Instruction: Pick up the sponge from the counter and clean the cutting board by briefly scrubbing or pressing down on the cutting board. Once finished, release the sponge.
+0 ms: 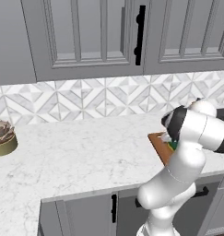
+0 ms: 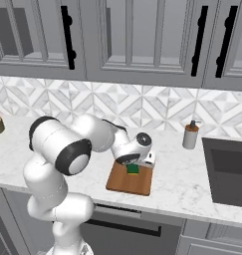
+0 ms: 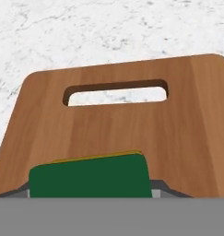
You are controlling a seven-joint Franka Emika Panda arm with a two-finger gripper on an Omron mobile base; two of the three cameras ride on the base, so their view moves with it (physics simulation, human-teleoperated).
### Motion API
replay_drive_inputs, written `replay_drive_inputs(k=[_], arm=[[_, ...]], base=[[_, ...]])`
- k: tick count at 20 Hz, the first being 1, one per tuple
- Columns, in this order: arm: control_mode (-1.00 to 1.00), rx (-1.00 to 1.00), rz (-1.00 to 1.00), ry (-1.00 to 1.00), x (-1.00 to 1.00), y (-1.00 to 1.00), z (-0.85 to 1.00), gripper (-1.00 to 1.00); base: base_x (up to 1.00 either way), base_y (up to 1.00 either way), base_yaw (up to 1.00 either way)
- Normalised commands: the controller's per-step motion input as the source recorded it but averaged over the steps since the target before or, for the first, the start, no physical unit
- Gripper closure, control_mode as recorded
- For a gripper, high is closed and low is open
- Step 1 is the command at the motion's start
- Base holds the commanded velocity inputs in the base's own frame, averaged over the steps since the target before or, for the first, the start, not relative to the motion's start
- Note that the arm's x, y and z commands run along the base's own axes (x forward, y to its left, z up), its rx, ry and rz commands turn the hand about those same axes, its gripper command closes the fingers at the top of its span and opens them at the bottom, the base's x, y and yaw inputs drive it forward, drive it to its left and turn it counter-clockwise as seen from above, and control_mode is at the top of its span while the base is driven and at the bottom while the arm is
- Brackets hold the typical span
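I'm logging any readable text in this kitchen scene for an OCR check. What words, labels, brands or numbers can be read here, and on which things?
None: no readable text stands anywhere in these pictures.
The soap dispenser has a plain body with no label.
The cutting board, the sponge and the counter carry no print.
The cabinet doors and the tiled backsplash show only panels and a pattern.
The potted succulent has an unmarked bowl.

A white marble-patterned bench [image 2: 192, 179] with grey veins runs across the middle of the right base view, above grey cabinets. A reddish-brown cutting board [image 2: 130, 182] with a handle slot lies flat on it at center frame. A soap dispenser [image 2: 190, 135] stands on the bench at center right, and a potted succulent [image 1: 2, 137] sits at the far left of the left base view.
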Motion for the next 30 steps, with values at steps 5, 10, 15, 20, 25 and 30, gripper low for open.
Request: replay_drive_inputs(k=[5, 10, 15, 20, 25, 30], arm=[[-1.0, 0.0, 0.0, 0.0, 0.25, -0.01, 0.0, 1.0], [-1.0, 0.0, 0.0, 0.0, 0.01, -0.29, 0.0, 1.0], [-1.0, 0.0, 0.0, 0.0, 0.0, -0.47, 0.0, 1.0], [-1.0, 0.01, 0.0, 0.0, -0.12, -0.38, 0.0, 1.0], [-1.0, 0.06, 0.0, 0.03, -0.86, -0.02, -0.1, 1.0], [-1.0, 0.08, 0.0, 0.05, -1.0, 0.0, -0.2, 1.0]], base=[[0.0, 0.0, 0.0], [0.0, 0.0, 0.0], [0.0, 0.0, 0.0], [0.0, 0.0, 0.0], [0.0, 0.0, 0.0], [0.0, 0.0, 0.0]])
